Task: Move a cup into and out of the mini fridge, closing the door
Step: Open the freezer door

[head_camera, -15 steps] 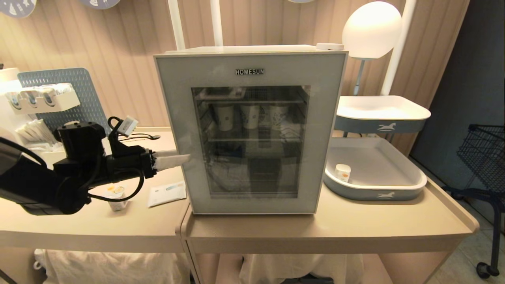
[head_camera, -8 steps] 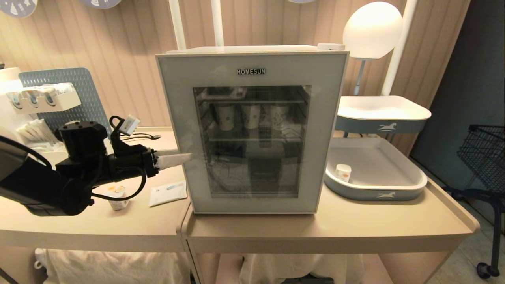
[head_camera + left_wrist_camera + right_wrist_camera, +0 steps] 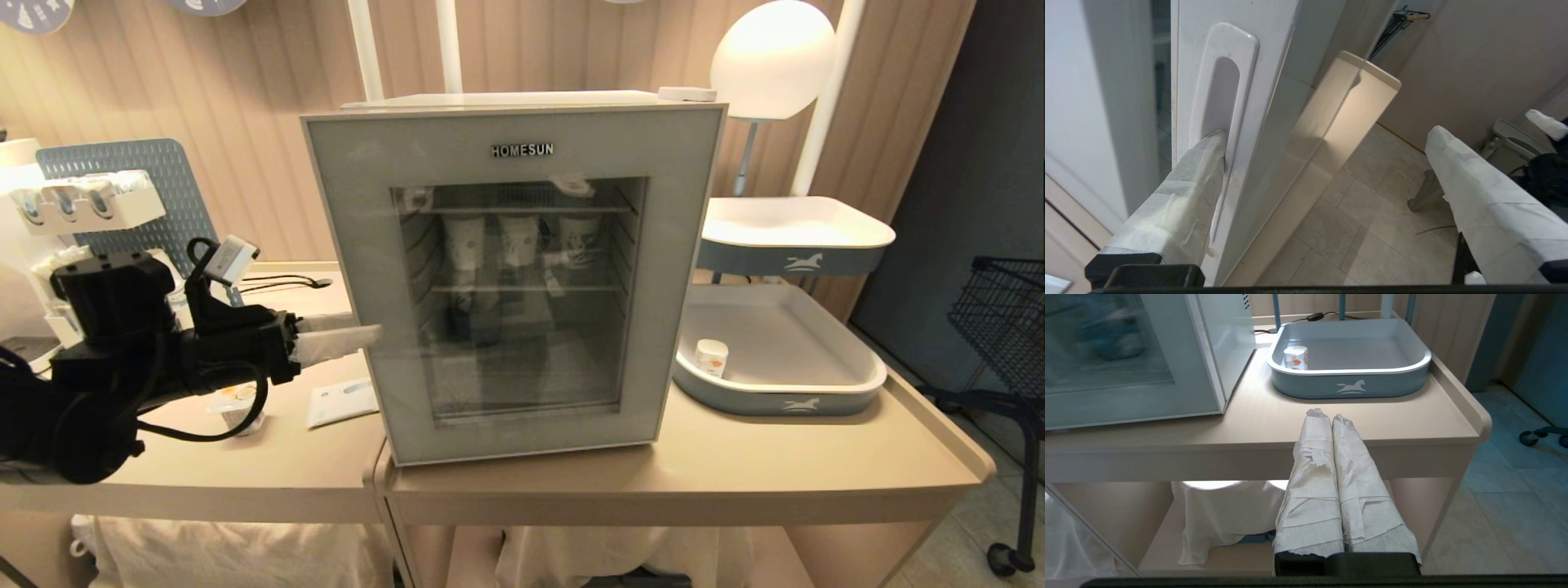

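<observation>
stage: opening | door (image 3: 514,278) just ajar, left gripper (image 3: 1327,155) spread, one finger hooked in handle (image 3: 1218,102) | cup (image 3: 238,402) on table at 8 o'clock of fridge (image 3: 522,102) (untouched) | right gripper (image 3: 1327,416) pressed together, parked | left: load, unload, close

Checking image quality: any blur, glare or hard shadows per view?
Head view: reflections on the pale grey door's dark glass window veil the shelves. Right wrist view: the glass is smeared with blur; the blue-grey tray is sharp. Left wrist view: a bright patch on the beige tabletop.
</observation>
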